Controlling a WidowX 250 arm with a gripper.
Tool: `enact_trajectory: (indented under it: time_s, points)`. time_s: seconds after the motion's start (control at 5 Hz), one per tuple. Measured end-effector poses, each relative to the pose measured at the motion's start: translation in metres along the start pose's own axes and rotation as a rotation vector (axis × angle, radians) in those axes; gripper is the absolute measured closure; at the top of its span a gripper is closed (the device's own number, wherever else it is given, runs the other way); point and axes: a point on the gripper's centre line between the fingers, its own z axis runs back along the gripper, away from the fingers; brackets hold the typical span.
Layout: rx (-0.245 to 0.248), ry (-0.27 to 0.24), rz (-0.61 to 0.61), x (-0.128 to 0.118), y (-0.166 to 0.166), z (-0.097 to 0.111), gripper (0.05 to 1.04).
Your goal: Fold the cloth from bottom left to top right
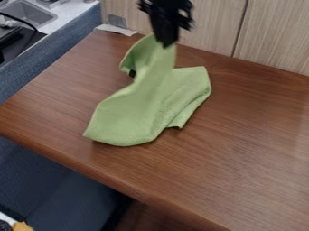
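From here, the pincer has a pinch of the cloth raised near the surface's back edge; the rest lies rumpled below. I'd call the fold partway done: laying that part down and letting go remain.

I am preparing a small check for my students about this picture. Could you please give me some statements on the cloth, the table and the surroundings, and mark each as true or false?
1. A light green fabric cloth is on a brown wooden table. True.
2. The cloth is spread flat and smooth. False: it is creased, and part of it rises to the black end effector.
3. The end effector is at the cloth's bottom left corner. False: it is at the cloth's upper part.
4. A grey sink is at the upper left of the view. True.
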Motion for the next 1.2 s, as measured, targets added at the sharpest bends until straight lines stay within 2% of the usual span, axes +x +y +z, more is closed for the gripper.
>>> enact_trajectory:
  time_s: [0.2,0.4,0.8,1.0,1.2]
  points:
    - [-0.055,0.039,-0.050,-0.013,-0.023,-0.037,1.026]
    - [-0.107,0.076,-0.063,-0.022,-0.026,-0.079,1.026]
    - [-0.097,0.098,-0.063,-0.024,-0.030,-0.104,1.013]
    - [-0.047,0.117,-0.082,-0.027,-0.030,-0.101,0.857]
    - [0.030,0.091,-0.092,-0.033,-0.025,-0.079,0.602]
